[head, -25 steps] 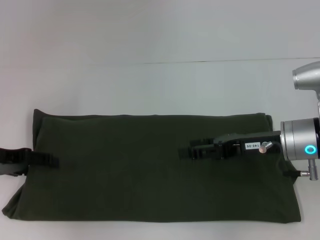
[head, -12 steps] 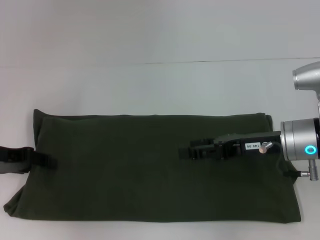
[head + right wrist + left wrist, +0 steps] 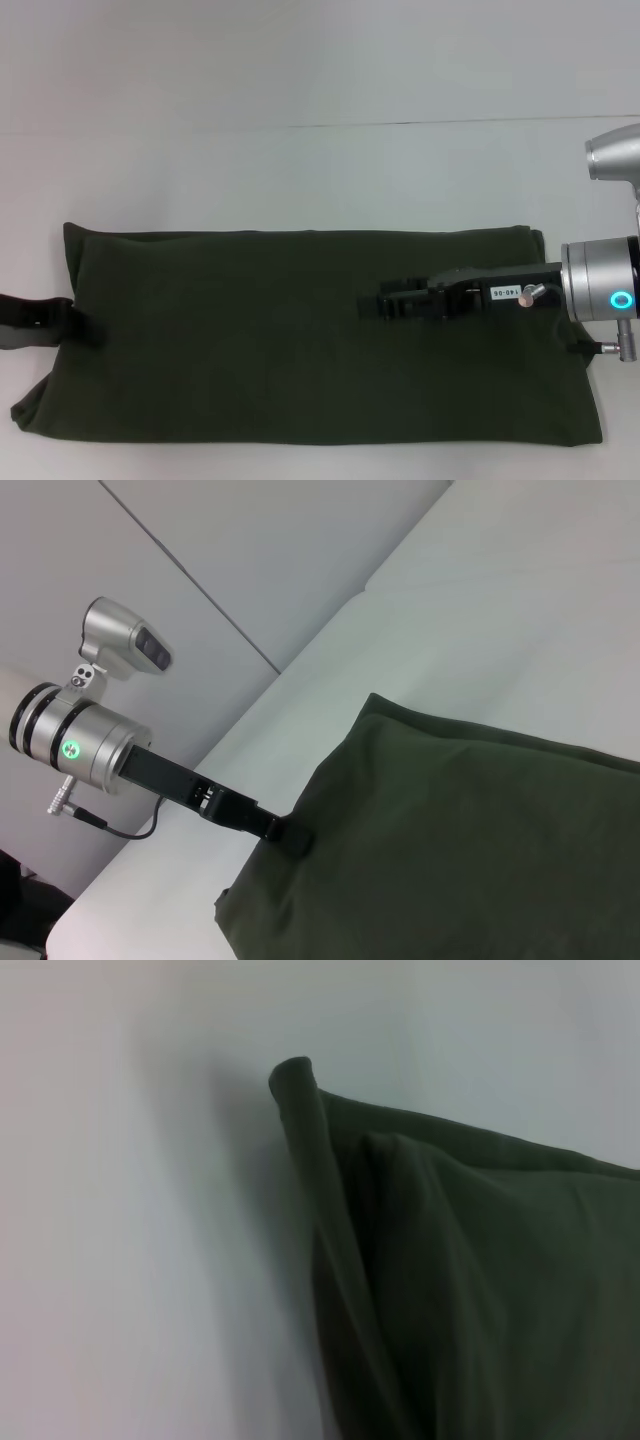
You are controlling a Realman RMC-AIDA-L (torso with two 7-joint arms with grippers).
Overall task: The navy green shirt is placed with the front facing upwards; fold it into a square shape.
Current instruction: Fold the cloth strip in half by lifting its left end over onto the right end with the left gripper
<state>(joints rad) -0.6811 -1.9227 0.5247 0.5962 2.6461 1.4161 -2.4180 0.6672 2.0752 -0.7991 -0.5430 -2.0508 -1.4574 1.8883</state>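
Watching remotely, I saw the navy green shirt (image 3: 300, 335) folded long near the tabletop's front edge; left gripper (image 3: 82, 322) was closing on its left edge, right gripper (image 3: 372, 302) hovered open above it.

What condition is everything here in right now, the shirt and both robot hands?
navy green shirt: folded into a long band, flat on the table, plain side up.
left gripper: at the shirt's left edge.
right gripper: hovering over the shirt's right half.

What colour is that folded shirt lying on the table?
The navy green shirt is a plain dark olive green, with no print showing. It shows best in the head view.
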